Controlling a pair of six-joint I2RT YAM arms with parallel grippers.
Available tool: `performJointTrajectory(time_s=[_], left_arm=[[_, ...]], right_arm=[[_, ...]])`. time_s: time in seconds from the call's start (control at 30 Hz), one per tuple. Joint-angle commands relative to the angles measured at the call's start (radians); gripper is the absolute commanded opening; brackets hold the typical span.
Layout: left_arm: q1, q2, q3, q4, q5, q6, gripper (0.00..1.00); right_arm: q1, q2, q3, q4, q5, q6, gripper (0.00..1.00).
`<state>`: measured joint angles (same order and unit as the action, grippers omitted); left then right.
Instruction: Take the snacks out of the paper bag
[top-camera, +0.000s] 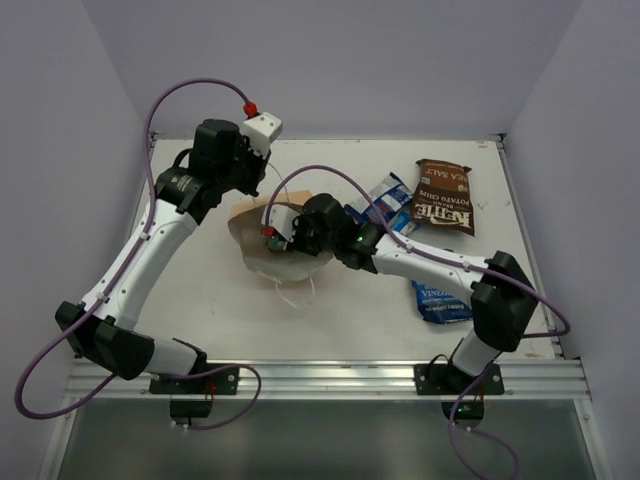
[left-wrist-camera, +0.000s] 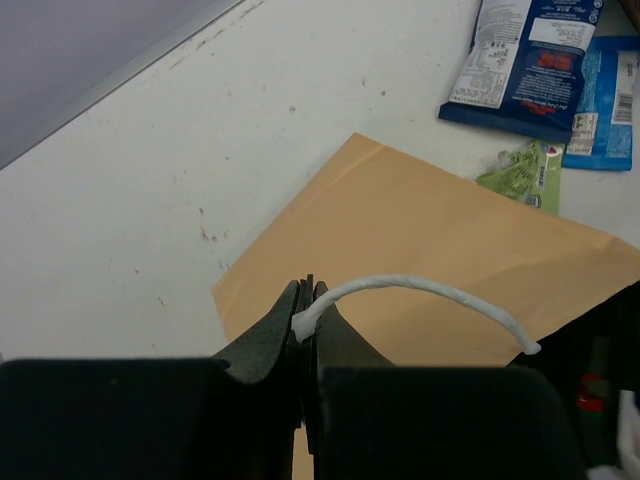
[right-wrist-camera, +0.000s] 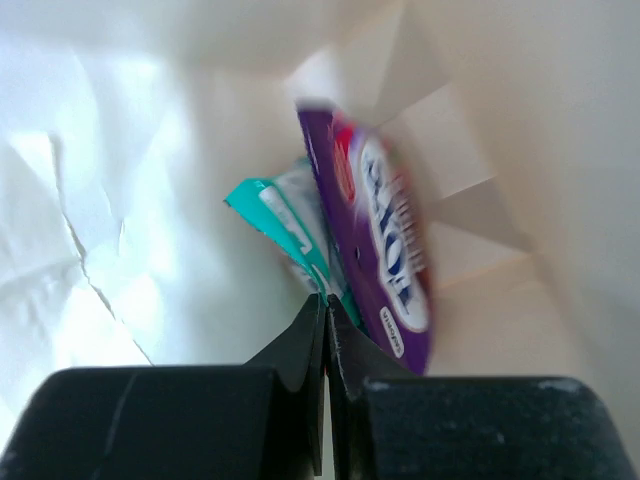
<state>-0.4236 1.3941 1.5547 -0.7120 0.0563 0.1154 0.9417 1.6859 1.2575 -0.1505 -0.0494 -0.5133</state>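
Well, the left pincer (left-wrist-camera: 307, 315) pinches the string handle (left-wrist-camera: 420, 290) of the paper bag (left-wrist-camera: 420, 230); the right pincer (right-wrist-camera: 326, 310), pressed together inside it, meets the teal packet (right-wrist-camera: 285, 225) and purple candy bag (right-wrist-camera: 385, 240) just ahead. A thin bite may slip on glossy film; paper crowds both sides, room only behind

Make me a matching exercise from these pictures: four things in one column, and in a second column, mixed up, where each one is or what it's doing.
Things:
1. left gripper
2. right gripper
3. brown chip bag
4. purple candy bag

Places or states:
A. lying on the table, outside the paper bag
B. shut on the white string handle
C. inside the paper bag, next to the teal candy bag
D. deep in the paper bag, shut on the teal candy bag's edge

Pairs: 1-B, 2-D, 3-A, 4-C
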Motion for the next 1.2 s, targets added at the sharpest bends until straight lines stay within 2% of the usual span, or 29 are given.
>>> performJointTrajectory(time_s=[0.0,0.2,0.27,0.37,0.67,0.73,1.03,1.17], left_arm=[[0.006,-0.003,-0.022,0.051,-0.016,0.006,0.00],[0.006,-0.014,-0.056,0.065,0.005,-0.006,0.00],[0.006,-0.020,-0.061,0.065,0.004,-0.010,0.00],[0.006,-0.020,-0.061,0.069,-0.013,-0.006,0.00],[0.008,-0.004,-0.087,0.117,-0.056,-0.003,0.00],[0.011,0.003,-0.090,0.124,-0.111,0.003,0.00],[0.036,0.019,-0.110,0.151,-0.214,0.032,0.00],[0.051,0.019,-0.107,0.155,-0.249,0.041,0.00]], right_arm=[[0.005,-0.098,0.048,0.012,-0.029,0.042,0.01],[0.005,-0.058,0.027,-0.006,-0.035,0.084,0.05],[0.005,-0.060,-0.007,0.006,-0.059,0.110,0.01],[0.005,-0.069,0.005,-0.043,-0.078,0.146,0.00],[0.006,-0.320,0.171,-0.175,-0.124,0.173,0.00],[0.006,-0.388,0.198,-0.199,-0.119,0.183,0.00],[-0.015,-0.603,0.218,-0.288,0.048,0.219,0.00],[-0.032,-0.673,0.165,-0.360,0.149,0.233,0.00]])
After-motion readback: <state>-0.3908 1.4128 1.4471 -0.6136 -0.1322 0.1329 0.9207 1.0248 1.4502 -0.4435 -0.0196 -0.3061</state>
